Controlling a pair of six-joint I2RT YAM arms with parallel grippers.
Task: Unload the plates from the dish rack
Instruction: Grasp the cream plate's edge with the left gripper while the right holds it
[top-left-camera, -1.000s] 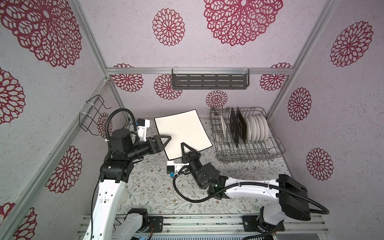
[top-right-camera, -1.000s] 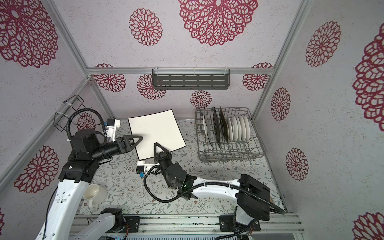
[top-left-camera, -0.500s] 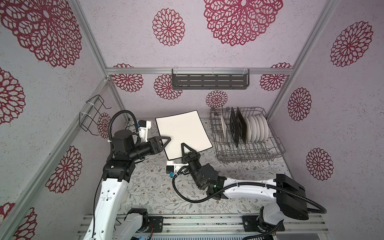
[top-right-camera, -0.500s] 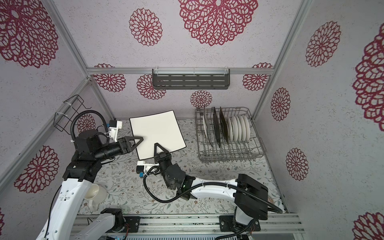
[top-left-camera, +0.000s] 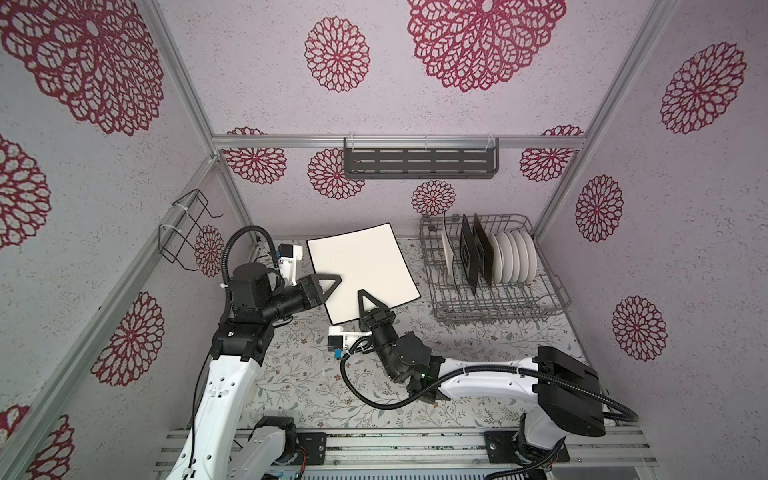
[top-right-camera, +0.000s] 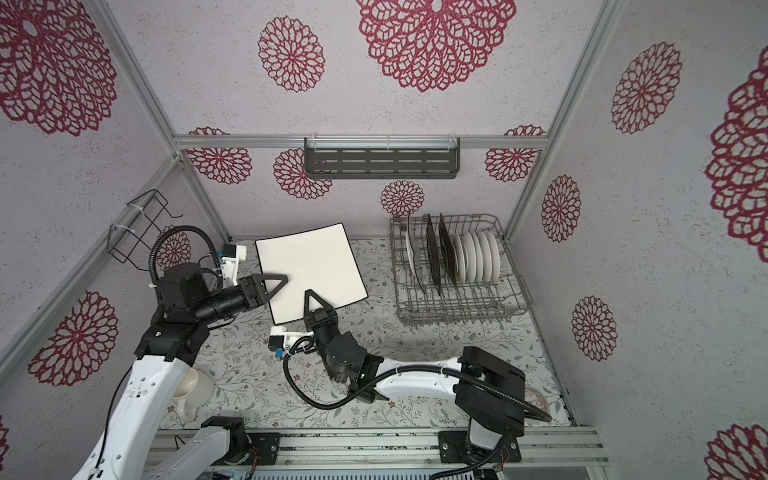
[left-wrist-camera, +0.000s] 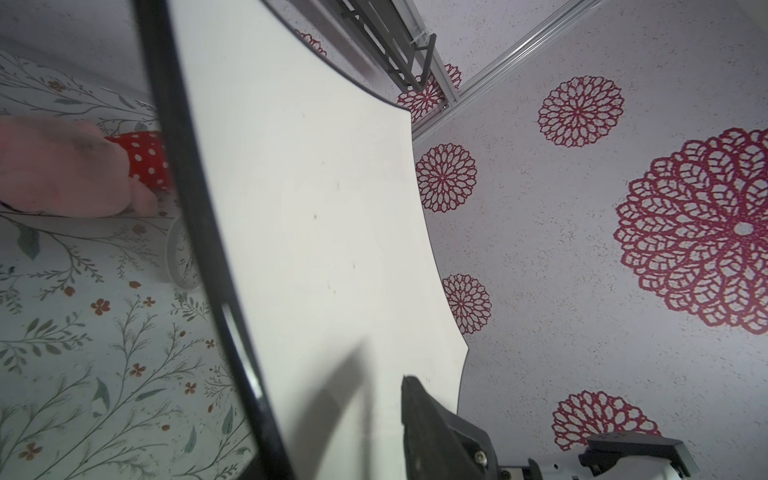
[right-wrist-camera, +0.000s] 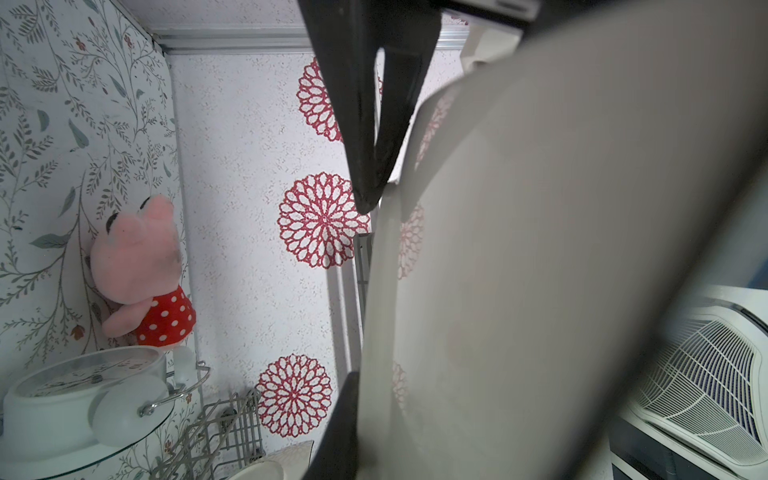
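A large white black-rimmed plate (top-left-camera: 365, 266) (top-right-camera: 311, 266) hangs tilted above the table, left of the dish rack (top-left-camera: 498, 309) (top-right-camera: 461, 311). My right gripper (top-left-camera: 362, 296) (top-right-camera: 309, 296) is shut on its near edge; one of its fingers (right-wrist-camera: 343, 424) lies against the plate (right-wrist-camera: 540, 249). My left gripper (top-left-camera: 336, 281) (top-right-camera: 282, 279) straddles the plate's left edge. One finger (left-wrist-camera: 428, 415) lies over the white face (left-wrist-camera: 311, 208); the other is hidden beneath. In the rack stand a white plate (top-left-camera: 446, 245), dark square plates (top-left-camera: 473, 259) and several round white plates (top-left-camera: 513, 262).
A white mug (top-right-camera: 193, 388) lies under the left arm. A pink plush pig (right-wrist-camera: 137, 270) and a white alarm clock (right-wrist-camera: 75, 395) sit under the held plate. A grey shelf (top-left-camera: 419, 162) hangs on the back wall and a black wire holder (top-left-camera: 183, 232) on the left wall.
My left gripper still straddles the plate's left edge and its jaws have narrowed. The plate has sunk slightly. The right gripper keeps its grip.
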